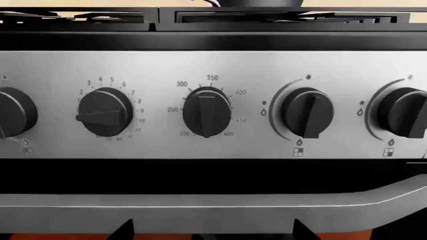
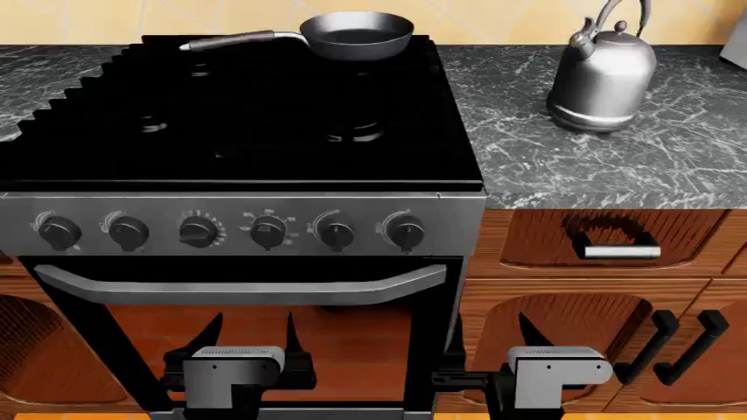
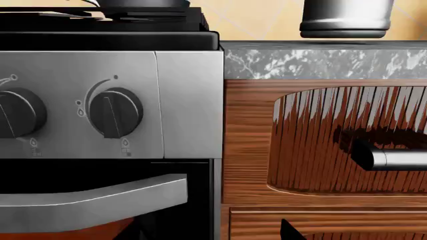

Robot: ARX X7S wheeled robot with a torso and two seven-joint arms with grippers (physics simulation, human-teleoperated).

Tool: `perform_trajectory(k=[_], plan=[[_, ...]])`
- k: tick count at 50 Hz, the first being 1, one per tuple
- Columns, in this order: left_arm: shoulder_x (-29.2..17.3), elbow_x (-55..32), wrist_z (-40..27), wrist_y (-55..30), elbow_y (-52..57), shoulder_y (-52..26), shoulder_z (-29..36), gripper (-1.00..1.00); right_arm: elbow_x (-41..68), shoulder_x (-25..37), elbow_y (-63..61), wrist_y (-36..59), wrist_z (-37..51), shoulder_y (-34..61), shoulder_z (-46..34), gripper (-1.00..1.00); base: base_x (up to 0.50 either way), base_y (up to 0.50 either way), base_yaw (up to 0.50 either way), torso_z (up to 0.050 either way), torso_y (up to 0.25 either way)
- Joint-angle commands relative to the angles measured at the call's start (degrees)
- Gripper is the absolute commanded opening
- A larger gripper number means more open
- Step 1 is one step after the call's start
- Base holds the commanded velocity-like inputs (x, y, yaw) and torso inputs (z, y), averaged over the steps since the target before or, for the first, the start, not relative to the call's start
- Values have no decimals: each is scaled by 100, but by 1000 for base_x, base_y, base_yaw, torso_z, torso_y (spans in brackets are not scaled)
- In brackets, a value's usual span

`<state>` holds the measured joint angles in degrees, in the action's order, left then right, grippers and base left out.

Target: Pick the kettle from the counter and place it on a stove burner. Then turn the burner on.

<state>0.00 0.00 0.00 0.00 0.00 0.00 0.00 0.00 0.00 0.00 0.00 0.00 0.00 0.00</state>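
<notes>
The silver-grey kettle (image 2: 601, 83) stands upright on the black marble-look counter (image 2: 653, 166), right of the stove. Its base also shows in the right wrist view (image 3: 343, 20), above the counter edge (image 3: 320, 62). The front right stove burner (image 2: 356, 133) and the front left one (image 2: 149, 122) lie bare under the grates. My left gripper (image 2: 251, 331) is open and empty, low in front of the oven door; its dark fingertips (image 1: 127, 229) frame the knob panel. My right gripper (image 2: 491, 337) is open and empty, low by the oven's right edge, far below the kettle. Both fingertips show in its wrist view.
A dark frying pan (image 2: 356, 33) sits on the back right burner. Several black knobs (image 2: 336, 233) line the steel panel, seen close up in the left wrist view (image 1: 207, 112). The oven handle (image 2: 245, 287) sticks out below. Wooden drawers with a metal handle (image 2: 621, 251) stand at the right.
</notes>
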Motion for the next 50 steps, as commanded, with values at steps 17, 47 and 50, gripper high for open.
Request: perform_trajectory(k=[17,47,50], plan=[[-538,-754,-14,-161,2044,242,380,100,620,408,-2447,1928,303,331,-540,100,0,0,0,21,0],[-893,-970,-529,-2112,4114,-1449,576,100,1186,896,-5162,3725,332,1603,-619,100,168,-167,0,33,0],[-926,-857,-589,-2108,4118,-1460,628,100,1191,914,-5161,3687,348,1603,-611,100,418,-391,0,0,0]])
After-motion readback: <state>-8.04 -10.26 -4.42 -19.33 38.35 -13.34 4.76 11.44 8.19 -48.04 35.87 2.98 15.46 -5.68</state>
